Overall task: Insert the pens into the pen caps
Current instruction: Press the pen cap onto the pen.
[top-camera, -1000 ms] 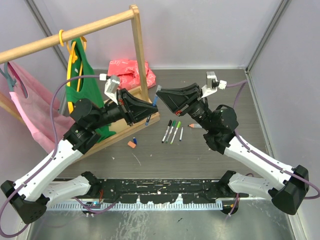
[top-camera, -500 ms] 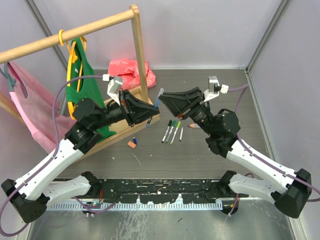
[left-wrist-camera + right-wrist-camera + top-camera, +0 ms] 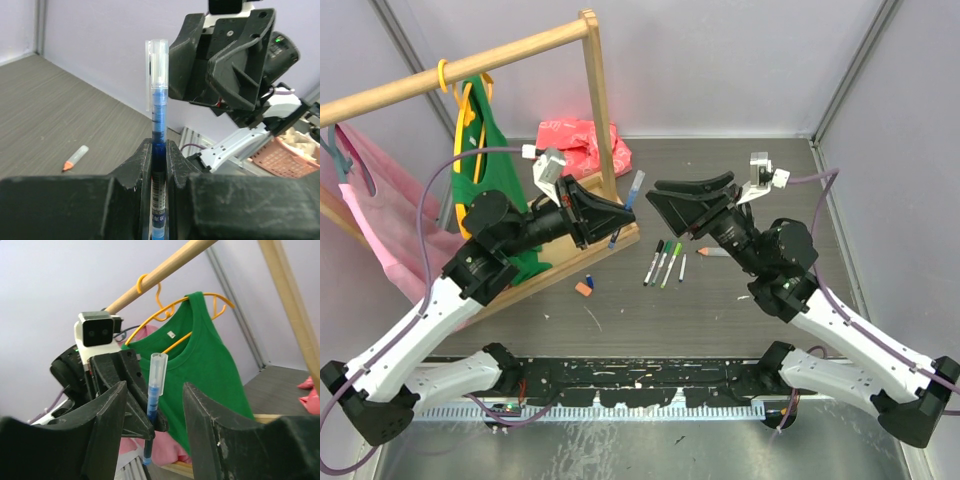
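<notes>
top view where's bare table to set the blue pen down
Widest bare patch: the grey table between the row of four thin pens and the black rail at the near edge. A second strip lies at the far side, right of the crumpled red bag. Crowded: around those pens and the orange cap beside the wooden rack base.

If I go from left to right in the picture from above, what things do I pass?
Pink cloth → green top → orange cap → blue pen held up in the air → row of pens → orange-tipped pen.
</notes>
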You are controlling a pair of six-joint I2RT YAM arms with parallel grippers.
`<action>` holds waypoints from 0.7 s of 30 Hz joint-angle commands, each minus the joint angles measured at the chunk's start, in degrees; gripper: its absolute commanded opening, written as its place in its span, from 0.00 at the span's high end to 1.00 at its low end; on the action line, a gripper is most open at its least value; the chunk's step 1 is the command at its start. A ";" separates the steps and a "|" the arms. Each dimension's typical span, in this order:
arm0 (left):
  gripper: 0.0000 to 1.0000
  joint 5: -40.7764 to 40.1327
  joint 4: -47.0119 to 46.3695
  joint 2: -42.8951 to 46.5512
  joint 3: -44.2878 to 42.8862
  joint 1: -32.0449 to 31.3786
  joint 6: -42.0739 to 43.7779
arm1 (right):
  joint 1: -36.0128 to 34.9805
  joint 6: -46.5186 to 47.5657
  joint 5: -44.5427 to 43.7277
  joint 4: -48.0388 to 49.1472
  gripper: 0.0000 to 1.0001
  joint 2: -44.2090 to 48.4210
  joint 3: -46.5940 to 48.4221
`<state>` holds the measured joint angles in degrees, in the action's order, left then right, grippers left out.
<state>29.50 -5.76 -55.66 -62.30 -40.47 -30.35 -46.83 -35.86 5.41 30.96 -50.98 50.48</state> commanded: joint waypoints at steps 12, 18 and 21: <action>1.00 -10.97 16.04 -1.22 -7.46 -1.32 12.41 | -0.20 1.24 -14.15 -26.26 0.43 -7.72 21.02; 1.00 -11.24 15.99 -1.75 -7.14 -1.89 12.54 | -0.18 -0.91 -13.85 -29.64 0.43 -11.45 24.46; 1.00 -11.56 16.03 -1.81 -7.03 -1.89 12.59 | -0.11 -1.85 -13.20 -30.22 0.43 -12.13 24.33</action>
<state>18.94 11.53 -57.84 -68.12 -42.04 -18.79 -46.83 -35.53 -7.53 1.37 -63.07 72.03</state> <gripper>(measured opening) 0.121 0.567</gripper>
